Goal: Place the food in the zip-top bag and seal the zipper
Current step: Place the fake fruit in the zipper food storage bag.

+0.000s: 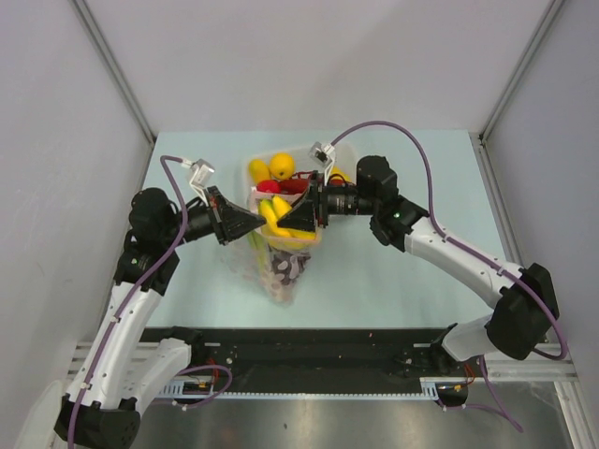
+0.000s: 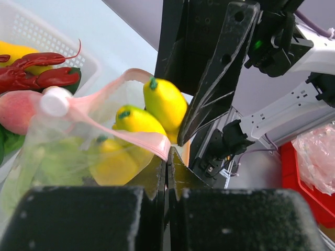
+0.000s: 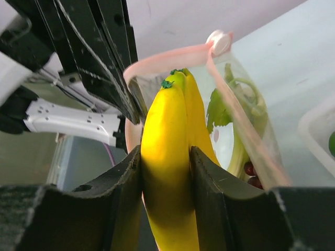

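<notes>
Two arms meet over the middle of the pale desk (image 1: 402, 262), their tips almost nose to nose above the zip-top bag (image 1: 281, 273). The bag stands between them with its mouth up and its lower end down on the desk, just in front of the white basket (image 1: 301, 148). The left fingers (image 2: 156, 178) are pressed together on the near rim of the bag, pinching the pink zipper (image 2: 149, 142), and the mouth gapes open in a loop. A white slider (image 2: 55, 101) sits at the far end of that strip. The right fingers (image 3: 124, 183) clamp a bunch of yellow bananas (image 3: 167, 151) from both sides, with the green-tipped ends right at the open mouth. Through the clear plastic I can make out a green leafy stalk (image 3: 230, 112) and some dark grapes (image 3: 252, 175) already inside. Back in the basket lie a red lobster (image 2: 36, 73), a pink peach (image 2: 15, 111) beside it, and a round yellow fruit (image 1: 281, 166).
</notes>
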Controlling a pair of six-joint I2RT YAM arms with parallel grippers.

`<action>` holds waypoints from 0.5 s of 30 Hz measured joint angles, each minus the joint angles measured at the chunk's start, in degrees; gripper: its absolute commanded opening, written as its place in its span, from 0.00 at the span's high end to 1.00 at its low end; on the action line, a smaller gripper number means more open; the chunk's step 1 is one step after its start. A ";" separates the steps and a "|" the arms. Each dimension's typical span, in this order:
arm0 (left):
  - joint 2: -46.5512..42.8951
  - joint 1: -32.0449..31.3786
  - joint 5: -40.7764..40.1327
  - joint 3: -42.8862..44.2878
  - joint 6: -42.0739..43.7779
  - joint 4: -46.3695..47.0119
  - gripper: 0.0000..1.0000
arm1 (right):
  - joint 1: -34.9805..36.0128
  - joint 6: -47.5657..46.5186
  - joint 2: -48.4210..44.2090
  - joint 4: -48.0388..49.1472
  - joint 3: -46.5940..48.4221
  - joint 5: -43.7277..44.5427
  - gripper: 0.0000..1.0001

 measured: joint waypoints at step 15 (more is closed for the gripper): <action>0.26 0.00 4.20 0.22 3.58 -1.07 1.00 | -0.17 -18.01 -13.07 -11.76 -0.04 -0.11 0.13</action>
